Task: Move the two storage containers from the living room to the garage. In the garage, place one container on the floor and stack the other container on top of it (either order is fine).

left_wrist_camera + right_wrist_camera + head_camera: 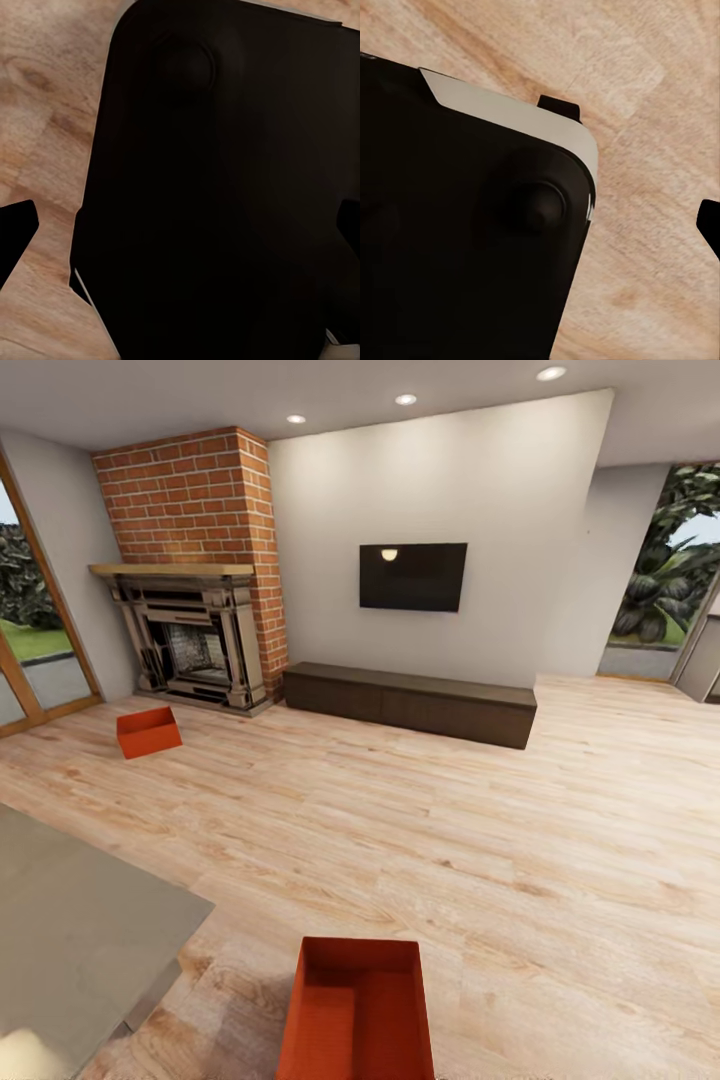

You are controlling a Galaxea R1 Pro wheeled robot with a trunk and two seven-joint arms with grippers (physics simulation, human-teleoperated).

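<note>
On the wood-plank floor [470, 840], one storage container [358, 1010] sits at six o'clock, nearest the camera (its near end runs past the frame edge). The second storage container [148, 731] lies far off at ten o'clock, just before the fireplace [190, 635]. Right of the fireplace, a long low cabinet [410, 703] runs along the back wall, the TV [413, 576] mounted above it. A low grey table stands at eight o'clock.

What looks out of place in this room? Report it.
Two orange-red storage containers sit loose on the wood floor: one askew before the fireplace, one near the camera. Nothing is spilled or damaged.
</note>
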